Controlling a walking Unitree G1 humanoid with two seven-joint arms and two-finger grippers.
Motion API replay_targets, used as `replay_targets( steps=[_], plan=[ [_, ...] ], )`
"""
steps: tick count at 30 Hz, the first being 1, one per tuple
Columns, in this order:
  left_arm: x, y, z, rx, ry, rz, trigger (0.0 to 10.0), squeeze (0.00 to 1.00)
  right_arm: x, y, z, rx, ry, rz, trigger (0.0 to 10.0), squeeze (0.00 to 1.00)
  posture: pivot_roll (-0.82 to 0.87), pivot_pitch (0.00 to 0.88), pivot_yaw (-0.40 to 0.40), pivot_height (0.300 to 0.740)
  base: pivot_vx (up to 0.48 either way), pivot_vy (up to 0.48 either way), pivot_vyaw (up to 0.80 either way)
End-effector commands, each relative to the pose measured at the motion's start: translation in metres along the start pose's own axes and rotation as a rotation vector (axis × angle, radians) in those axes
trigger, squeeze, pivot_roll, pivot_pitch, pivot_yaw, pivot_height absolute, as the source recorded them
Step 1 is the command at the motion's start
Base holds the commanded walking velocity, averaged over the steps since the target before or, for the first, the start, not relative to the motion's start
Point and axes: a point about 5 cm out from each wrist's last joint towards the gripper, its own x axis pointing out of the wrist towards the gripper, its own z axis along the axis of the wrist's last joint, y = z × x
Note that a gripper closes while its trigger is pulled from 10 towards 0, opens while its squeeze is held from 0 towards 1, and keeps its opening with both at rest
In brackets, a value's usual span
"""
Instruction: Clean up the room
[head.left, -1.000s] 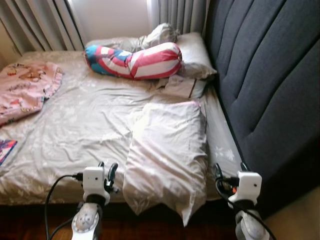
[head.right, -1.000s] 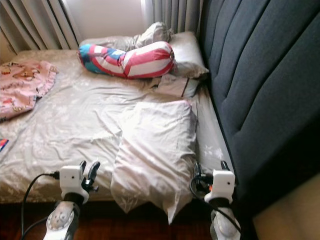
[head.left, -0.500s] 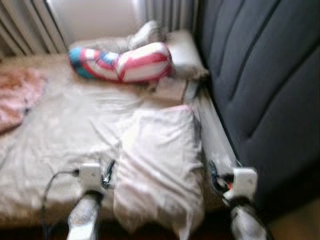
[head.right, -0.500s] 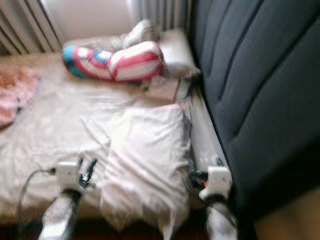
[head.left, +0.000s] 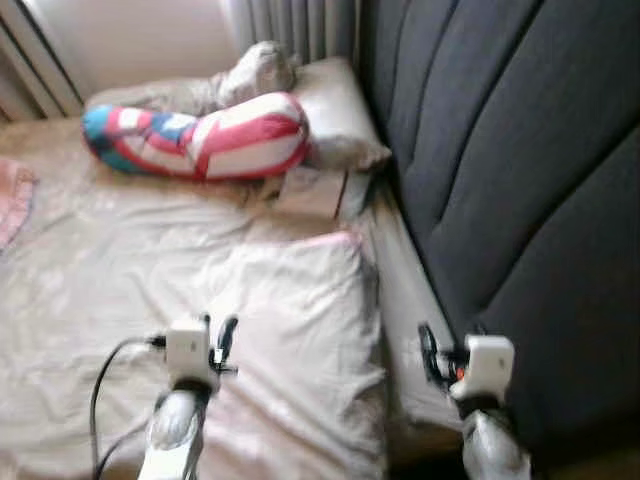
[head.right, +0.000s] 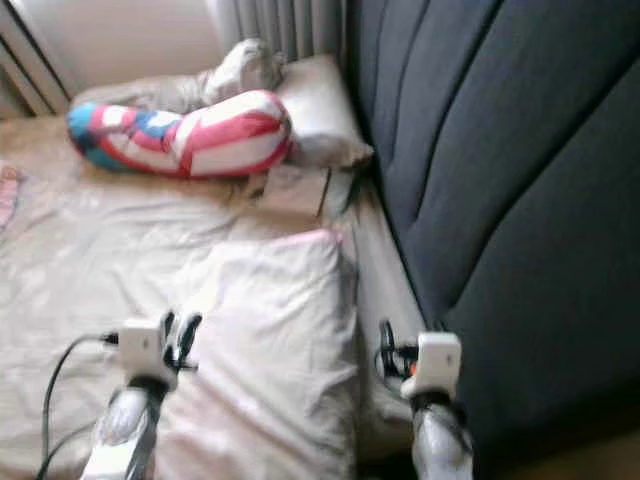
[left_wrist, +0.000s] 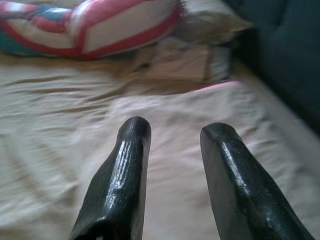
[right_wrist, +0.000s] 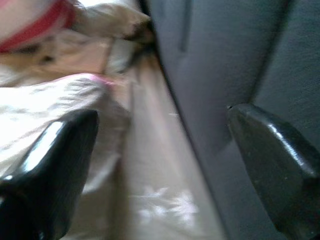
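Observation:
A white pillow (head.left: 290, 340) lies on the beige bed sheet (head.left: 90, 270), close to the dark headboard. My left gripper (head.left: 218, 335) hovers over the pillow's near left part, open and holding nothing; in the left wrist view its fingertips (left_wrist: 134, 127) stand apart over the pillow. My right gripper (head.left: 452, 345) is open above the strip of mattress between pillow and headboard (head.left: 500, 150). A red, white and blue striped bolster (head.left: 200, 135) lies across the far end of the bed.
Behind the bolster sit a beige pillow (head.left: 335, 110) and a crumpled grey cloth (head.left: 255, 70). A folded cloth (head.left: 315, 190) lies between bolster and white pillow. A pink blanket's edge (head.left: 10, 195) shows at far left. Curtains (head.left: 290, 20) hang behind.
The camera has moved forward and turned right, so the bed looks nearer and shifted left. The left gripper now sits over the white pillow. Both grippers have moved along level.

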Motion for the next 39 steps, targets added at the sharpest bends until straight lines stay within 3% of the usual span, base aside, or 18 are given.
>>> replay_targets(
  steps=[1,39],
  plan=[
    [-0.0001,0.0082,0.0018,0.024,0.01,0.017,10.0,0.0,0.0017,0.0032,0.0035,0.013,-0.012,0.008,10.0,0.0,-0.19,0.088,0.007,0.74,0.0,0.0,0.0],
    [0.0015,0.0057,0.0028,-0.018,0.041,0.013,10.0,0.0,-0.0001,0.0034,-0.0041,0.046,0.052,-0.009,10.0,0.0,-0.18,0.096,0.011,0.74,0.0,0.013,-0.01]
  ],
)
